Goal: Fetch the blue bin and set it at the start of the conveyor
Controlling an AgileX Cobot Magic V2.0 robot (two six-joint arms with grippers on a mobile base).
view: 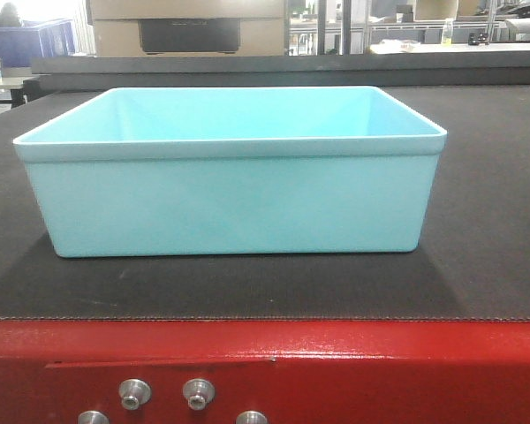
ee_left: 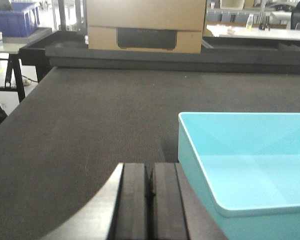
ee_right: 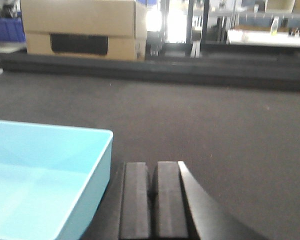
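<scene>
Nearest the front camera, a red metal edge with silver bolts is running along the bottom of the view. Just above it the dark table is carrying the blue bin, which is sitting upright and square to the camera, open side up and with nothing inside it.

In the left wrist view, the left claw is showing its two black pads pressed together, so it is closed on nothing, and it is hovering just beside the bin's left wall without touching it. In the right wrist view, the right claw is likewise sitting with its pads drawn together and gripping nothing, just beside the bin's right wall.

Farther back, a raised dark ledge is crossing the table, and a cardboard box is standing on it. Beyond that, a dark blue crate is resting at far left and a white bench is showing at far right.
</scene>
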